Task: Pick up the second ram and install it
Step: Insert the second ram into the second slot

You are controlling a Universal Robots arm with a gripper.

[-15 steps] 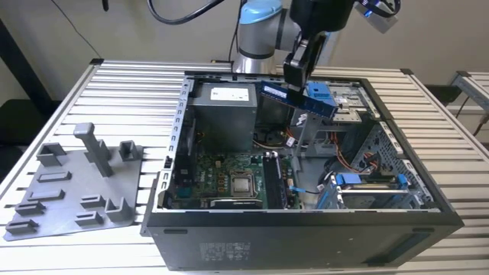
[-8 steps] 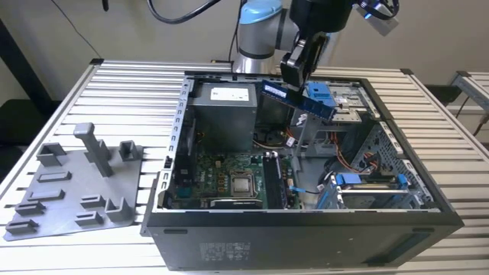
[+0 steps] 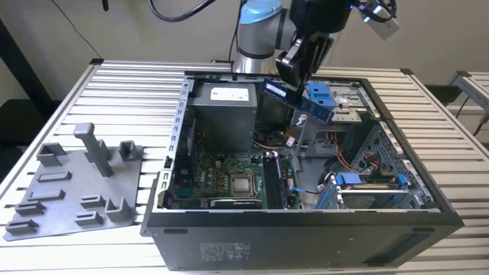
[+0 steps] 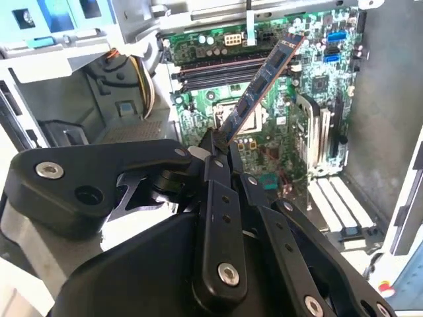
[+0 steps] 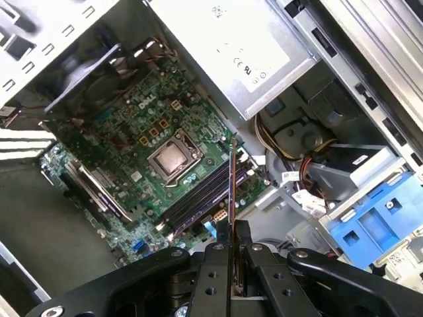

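- Exterior view: the gripper [image 3: 292,77] pinches the second ram [image 3: 299,101] near its middle. The stick is tilted and held in the air over the open computer case [image 3: 180,132], apart from the motherboard [image 3: 221,172] below. The grey fixture plate [image 3: 73,192] lies well apart on the slatted table [image 3: 114,86].
- Second wrist view: the fingers [image 4: 215,175] press on the flat faces near the ram's middle. About half of the ram's length juts free past the fingertips, pointing toward the memory slots [image 4: 215,69] without touching them.
- First wrist view: the ram shows edge-on as a thin line coming out from between the fingers, with the slots behind it and the processor [image 5: 173,158] beside them.
- Handling, as a judgement: a light, stiff, thin and brittle board with delicate chips and contact edge. It is best gripped on the flat faces or short edges, contact edge left free. An end pinch may let it swing.
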